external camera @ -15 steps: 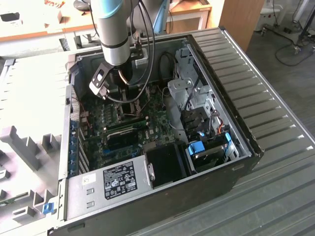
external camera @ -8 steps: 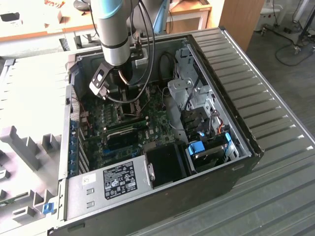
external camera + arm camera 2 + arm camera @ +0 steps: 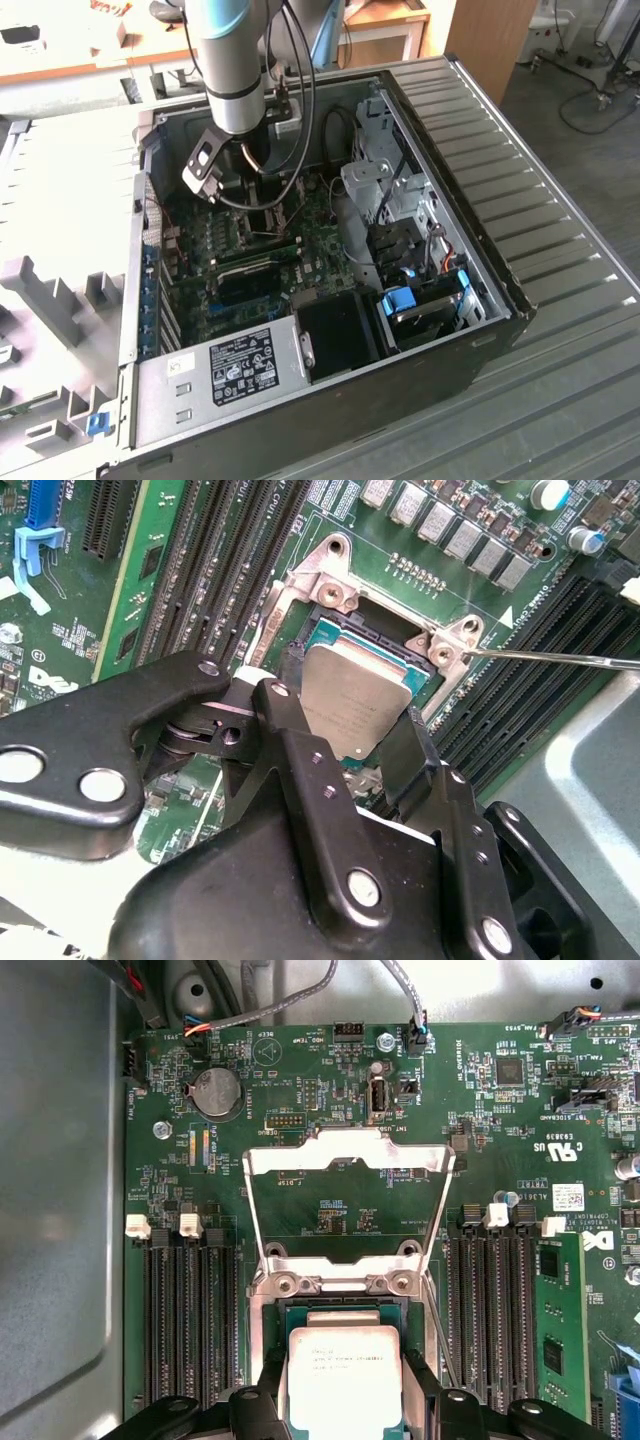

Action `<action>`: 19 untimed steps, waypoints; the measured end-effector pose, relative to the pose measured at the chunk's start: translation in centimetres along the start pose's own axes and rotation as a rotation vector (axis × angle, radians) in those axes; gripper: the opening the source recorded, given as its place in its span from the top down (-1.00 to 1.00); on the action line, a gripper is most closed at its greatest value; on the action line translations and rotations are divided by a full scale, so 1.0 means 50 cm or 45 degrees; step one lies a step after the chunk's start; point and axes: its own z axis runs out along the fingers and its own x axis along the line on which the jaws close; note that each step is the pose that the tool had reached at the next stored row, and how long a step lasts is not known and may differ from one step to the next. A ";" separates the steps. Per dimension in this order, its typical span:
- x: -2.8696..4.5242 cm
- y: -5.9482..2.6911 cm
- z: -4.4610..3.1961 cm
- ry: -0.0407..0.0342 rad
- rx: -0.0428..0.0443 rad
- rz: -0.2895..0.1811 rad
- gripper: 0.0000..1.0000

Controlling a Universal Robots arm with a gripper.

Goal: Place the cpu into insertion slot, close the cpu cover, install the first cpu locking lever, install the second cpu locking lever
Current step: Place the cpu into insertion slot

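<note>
The cpu (image 3: 362,690) is held between the two black fingers (image 3: 300,760) of the gripper (image 3: 355,715). They are closed to about the chip's width and appear to be pressed against two of its opposite edges. In both wrist views the chip is seen directly over the insertion slot (image 3: 296,1312), whose rim shows along one side. Whether the chip rests on the pin field or hangs just above it cannot be told. The cpu cover (image 3: 290,1157) is swung open on its hinge, clear of the slot. A thin locking lever (image 3: 545,660) is seen unlatched, jutting past one corner bracket. In the exterior view the arm (image 3: 235,60) is reached down into the open computer case (image 3: 430,385).

The step in hand is judged to be the seating of the chip. For this to be done well, the chip should be kept level and square to the rim, with all four edges matched before any lowering. It should be brought straight down with no sideways slide, since the pins beneath are likely to be easily bent. No force should be needed. The grip should be eased only once the chip is seen lying flat within the rim, and then only a little, because the memory slots (image 3: 190,1330) lie close on either side.
</note>
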 end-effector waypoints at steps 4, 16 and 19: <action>0.000 0.000 0.001 -0.0001 0.000 0.000 -0.08; 0.000 0.000 0.002 -0.0001 0.000 0.004 -0.08; 0.000 0.000 0.002 -0.0002 0.000 0.004 -0.08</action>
